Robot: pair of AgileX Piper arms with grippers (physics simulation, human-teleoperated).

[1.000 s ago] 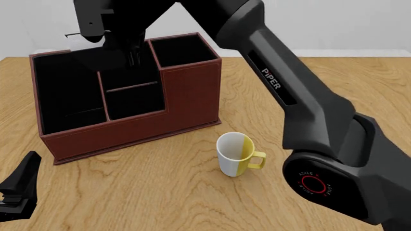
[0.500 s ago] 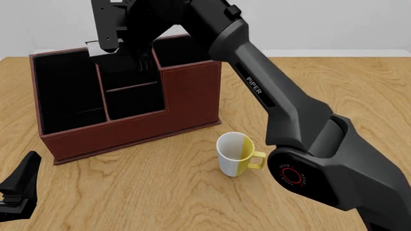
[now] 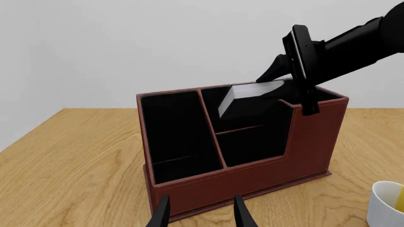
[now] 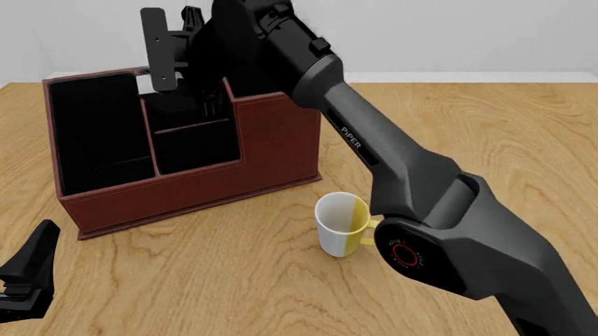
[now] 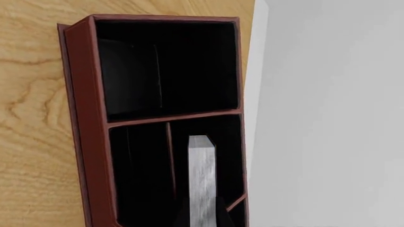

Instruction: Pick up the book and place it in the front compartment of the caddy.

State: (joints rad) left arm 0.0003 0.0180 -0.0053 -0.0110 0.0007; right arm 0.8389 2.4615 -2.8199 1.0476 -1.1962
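The book (image 3: 245, 103), black with white page edges, hangs tilted in my right gripper (image 3: 282, 88), which is shut on it. It is over the middle section of the reddish-brown caddy (image 3: 252, 176), above the rim and near the back middle compartment. In the right wrist view the book's page edges (image 5: 201, 179) point down into the caddy (image 5: 81, 118) between the right gripper's fingers (image 5: 202, 218). In the front view the right gripper (image 4: 204, 94) is over the caddy (image 4: 187, 190) and mostly hides the book. My left gripper (image 4: 24, 280) is open and empty near the table's front left; it also shows in the left wrist view (image 3: 200, 215).
A white and yellow mug (image 4: 341, 224) stands on the wooden table in front of the caddy's right end, close to the right arm's base; it also shows in the left wrist view (image 3: 388, 203). The right arm reaches over the caddy's tall right compartment (image 4: 271, 73).
The right wrist has turned and tilted over the caddy, with the book over the middle compartments. The left arm has not moved.
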